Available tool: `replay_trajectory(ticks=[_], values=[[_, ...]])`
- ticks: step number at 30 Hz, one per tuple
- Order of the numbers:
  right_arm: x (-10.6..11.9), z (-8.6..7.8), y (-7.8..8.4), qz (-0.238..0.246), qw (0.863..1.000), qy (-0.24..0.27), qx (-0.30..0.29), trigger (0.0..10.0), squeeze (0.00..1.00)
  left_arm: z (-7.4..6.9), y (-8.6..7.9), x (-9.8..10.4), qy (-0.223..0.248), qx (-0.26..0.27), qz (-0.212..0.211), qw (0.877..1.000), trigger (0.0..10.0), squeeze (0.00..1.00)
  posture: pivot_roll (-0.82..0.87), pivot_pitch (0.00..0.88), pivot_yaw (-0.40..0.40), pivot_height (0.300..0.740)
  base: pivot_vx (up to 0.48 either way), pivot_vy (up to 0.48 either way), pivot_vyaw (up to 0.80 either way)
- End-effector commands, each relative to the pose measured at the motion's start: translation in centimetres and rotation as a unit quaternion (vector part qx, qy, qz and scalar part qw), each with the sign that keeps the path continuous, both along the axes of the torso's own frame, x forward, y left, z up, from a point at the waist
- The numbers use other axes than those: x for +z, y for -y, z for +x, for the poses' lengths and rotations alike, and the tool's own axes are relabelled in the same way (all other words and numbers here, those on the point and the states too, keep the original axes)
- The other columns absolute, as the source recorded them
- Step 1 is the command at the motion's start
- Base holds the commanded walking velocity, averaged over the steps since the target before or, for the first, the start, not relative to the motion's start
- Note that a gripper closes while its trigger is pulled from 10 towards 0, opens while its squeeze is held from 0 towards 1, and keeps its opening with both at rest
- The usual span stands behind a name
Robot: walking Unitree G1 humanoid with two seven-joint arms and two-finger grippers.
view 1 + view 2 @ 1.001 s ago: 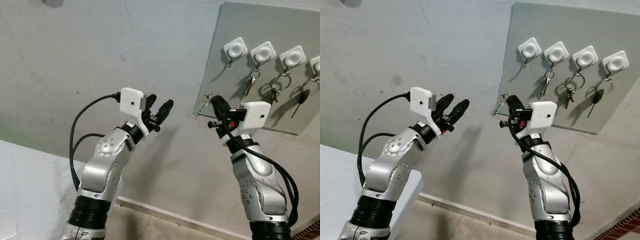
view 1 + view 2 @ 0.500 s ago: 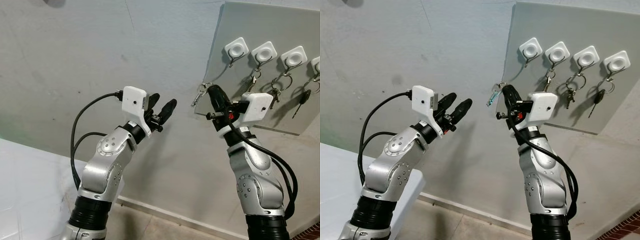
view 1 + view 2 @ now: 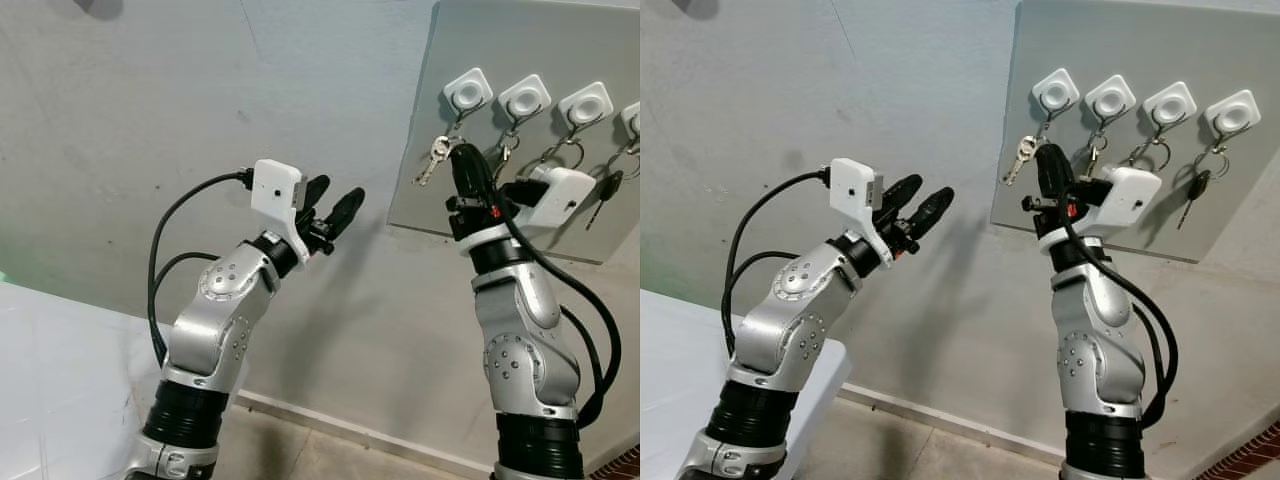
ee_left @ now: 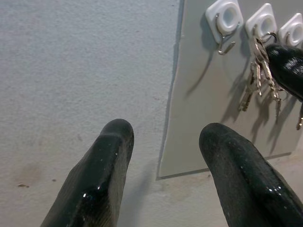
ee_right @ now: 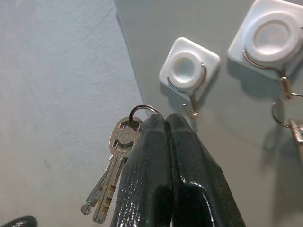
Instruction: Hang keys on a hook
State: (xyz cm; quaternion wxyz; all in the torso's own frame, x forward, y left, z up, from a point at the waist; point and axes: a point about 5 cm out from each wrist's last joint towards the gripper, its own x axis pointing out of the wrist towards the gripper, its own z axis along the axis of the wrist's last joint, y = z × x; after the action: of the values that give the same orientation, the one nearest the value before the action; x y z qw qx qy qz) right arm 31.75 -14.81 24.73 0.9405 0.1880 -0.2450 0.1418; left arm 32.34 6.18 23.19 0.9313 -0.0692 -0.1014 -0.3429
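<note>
Your left gripper (image 3: 335,205) hovers spread before bare wall, well apart from the board's edge | your right gripper (image 5: 166,124) pinches the ring of the keys (image 5: 110,182), which dangle just beside the leftmost hook (image 5: 189,75) of 4 on the grey board (image 3: 1240,210)

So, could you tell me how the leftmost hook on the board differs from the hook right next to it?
The leftmost hook is bare, nothing on its wire; the next hook already carries a key ring. The right gripper, shut on the keys, holds their ring just below the leftmost hook, not yet over it; the next hook has that gripper near it too. Both are white square pads with a wire hook, fixed to the grey board.
</note>
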Motion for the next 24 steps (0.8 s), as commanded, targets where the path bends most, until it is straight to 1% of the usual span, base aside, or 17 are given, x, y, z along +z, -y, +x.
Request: replay_trajectory(ticks=[1, 8, 16, 19, 20, 21, 22, 24], values=[[0.5, 0.3, 0.1, -0.001, 1.0, 0.006, 0.009, 10.0, 0.0, 0.0, 0.4, 0.5, 0.006, -0.011, 0.003, 1.0, 10.0, 0.0, -0.03, 0.0, 0.037, 0.74, 0.0, 0.0, 0.0], [0.9, 0.8, 0.3, 0.001, 1.0, 0.005, 0.018, 10.0, 0.0, 0.0, 0.6, 0.8, 0.009, -0.013, 0.0, 1.0, 10.0, 0.0, -0.02, 0.0, 0.031, 0.74, 0.0, 0.0, 0.0], [1.2, 1.8, 0.7, 0.026, 0.999, 0.001, 0.028, 10.0, 0.0, -0.1, 0.7, 0.8, 0.008, -0.013, -0.004, 1.0, 10.0, 0.0, -0.02, 0.0, 0.029, 0.74, 0.0, 0.0, 0.0], [1.3, 2.2, 0.8, 0.047, 0.998, -0.006, 0.036, 10.0, 0.0, -0.1, 0.6, 1.0, 0.009, -0.013, -0.005, 1.0, 10.0, 0.0, -0.02, 0.003, 0.026, 0.74, 0.0, 0.0, 0.0], [1.3, 2.4, 0.8, 0.058, 0.997, -0.01, 0.042, 10.0, 0.0, -0.1, 0.6, 1.0, 0.01, -0.013, -0.005, 1.0, 10.0, 0.0, -0.02, 0.004, 0.026, 0.74, 0.0, 0.0, 0.0], [1.2, 2.7, 0.9, 0.08, 0.995, -0.018, 0.05, 10.0, 0.0, -0.1, 0.6, 1.1, 0.01, -0.012, -0.007, 1.0, 10.0, 0.0, -0.02, 0.005, 0.025, 0.74, 0.0, 0.0, 0.0], [1.2, 2.7, 0.9, 0.08, 0.995, -0.018, 0.05, 10.0, 0.0, -0.1, 0.6, 1.1, 0.01, -0.012, -0.007, 1.0, 10.0, 0.0, -0.02, 0.005, 0.025, 0.74, 0.0, 0.0, 0.0], [1.1, 3.0, 1.0, 0.109, 0.992, -0.025, 0.059, 10.0, 0.0, -0.1, 0.6, 1.1, 0.011, -0.011, -0.008, 1.0, 10.0, 0.0, -0.02, 0.007, 0.026, 0.74, 0.0, 0.0, 0.0]])
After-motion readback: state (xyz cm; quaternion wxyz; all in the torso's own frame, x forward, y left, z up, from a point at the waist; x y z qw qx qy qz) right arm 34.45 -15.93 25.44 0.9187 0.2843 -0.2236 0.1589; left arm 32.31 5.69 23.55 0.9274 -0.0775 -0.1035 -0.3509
